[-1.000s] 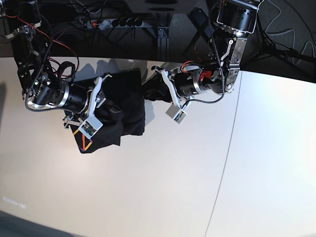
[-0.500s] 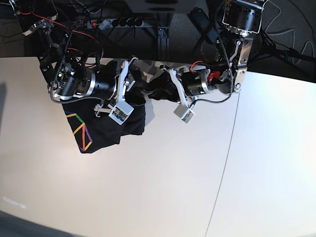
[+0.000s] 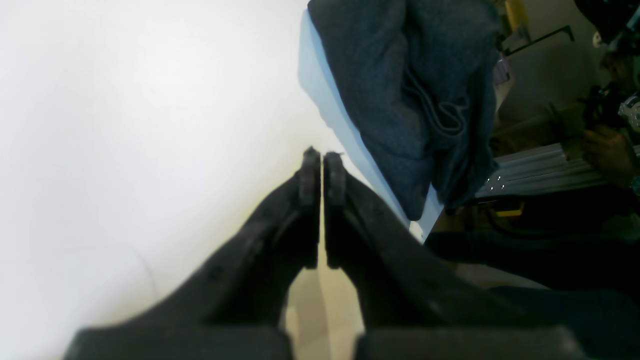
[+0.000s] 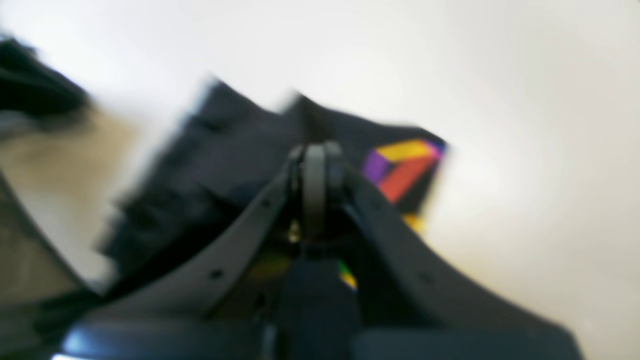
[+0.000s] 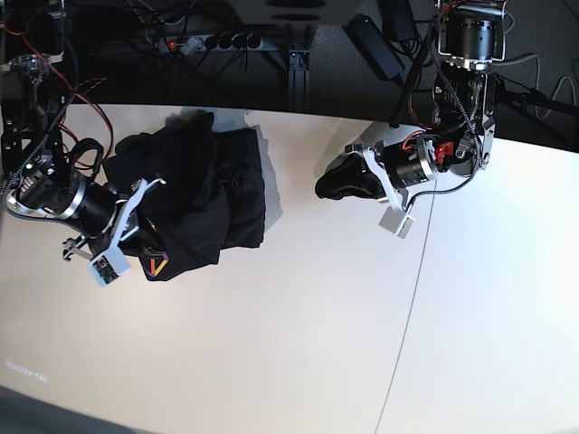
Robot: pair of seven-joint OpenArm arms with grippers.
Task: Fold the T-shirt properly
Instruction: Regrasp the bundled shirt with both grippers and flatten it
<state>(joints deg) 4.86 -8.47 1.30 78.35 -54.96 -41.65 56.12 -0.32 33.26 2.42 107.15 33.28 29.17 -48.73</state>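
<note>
Left wrist view: the left gripper (image 3: pixel 323 167) had its jaws pressed together on nothing, above the white table (image 3: pixel 125 125); the T-shirt (image 3: pixel 410 100), dark soft fabric, lay bunched at the far edge.

Right wrist view, blurred: the right gripper (image 4: pixel 315 165) was closed and empty, over black cloth with a coloured print.

Base view: the T-shirt (image 5: pixel 213 194) lay crumpled on the table (image 5: pixel 298 334). No writing was readable.

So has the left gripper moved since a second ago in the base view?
Yes. The left gripper has pulled away from the T-shirt, toward the table seam, and is now shut and empty.
</note>
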